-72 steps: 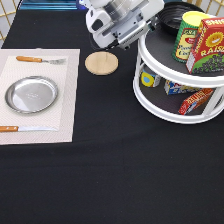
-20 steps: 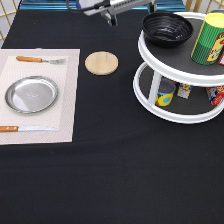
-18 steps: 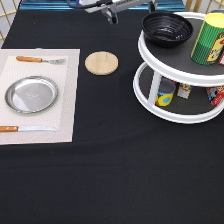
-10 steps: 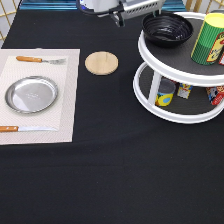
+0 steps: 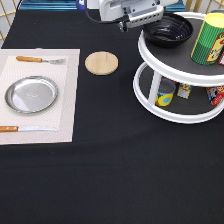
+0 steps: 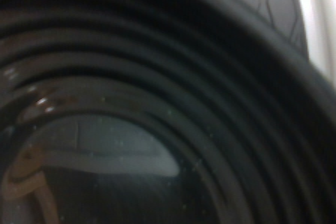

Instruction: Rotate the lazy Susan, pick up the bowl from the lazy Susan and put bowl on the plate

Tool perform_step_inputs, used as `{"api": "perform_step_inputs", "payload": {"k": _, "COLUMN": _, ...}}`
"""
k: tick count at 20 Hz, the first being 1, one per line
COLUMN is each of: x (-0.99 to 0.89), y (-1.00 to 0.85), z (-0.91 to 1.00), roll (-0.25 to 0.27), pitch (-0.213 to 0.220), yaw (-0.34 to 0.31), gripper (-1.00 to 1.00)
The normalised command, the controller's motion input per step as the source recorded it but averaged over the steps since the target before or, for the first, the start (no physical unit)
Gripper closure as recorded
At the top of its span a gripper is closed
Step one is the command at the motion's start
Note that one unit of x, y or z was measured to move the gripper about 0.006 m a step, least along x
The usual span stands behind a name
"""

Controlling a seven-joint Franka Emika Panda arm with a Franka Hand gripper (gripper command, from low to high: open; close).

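The tool [image 5: 145, 19] hangs at the bowl's [image 5: 169, 30] near rim on the lazy Susan's [image 5: 165, 60] top tier, gripper open and empty, and a clean pinch on that glossy rim looks key, plate [image 5: 31, 94] waiting bare.

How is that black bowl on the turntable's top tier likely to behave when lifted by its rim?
The bowl looks rigid, so it should hold its shape. Its glossy ribbed inside suggests a slick surface that might slip. Being shallow and wide, it may tilt if held at one edge. The gripper is at its rim on the lazy Susan.
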Motion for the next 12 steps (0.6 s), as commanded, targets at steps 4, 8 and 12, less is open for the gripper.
{"api": "perform_step_inputs", "payload": {"k": 4, "x": -0.39, "y": 0.06, "z": -0.06, "roll": -0.104, "pitch": -0.144, "yaw": -0.140, "gripper": 1.00}}
{"api": "perform_step_inputs", "payload": {"k": 8, "x": -0.28, "y": 0.14, "z": -0.15, "roll": -0.095, "pitch": -0.133, "yaw": -0.141, "gripper": 1.00}}
{"api": "perform_step_inputs", "payload": {"k": 12, "x": -0.25, "y": 0.14, "z": -0.30, "roll": -0.077, "pitch": -0.130, "yaw": -0.108, "gripper": 1.00}}
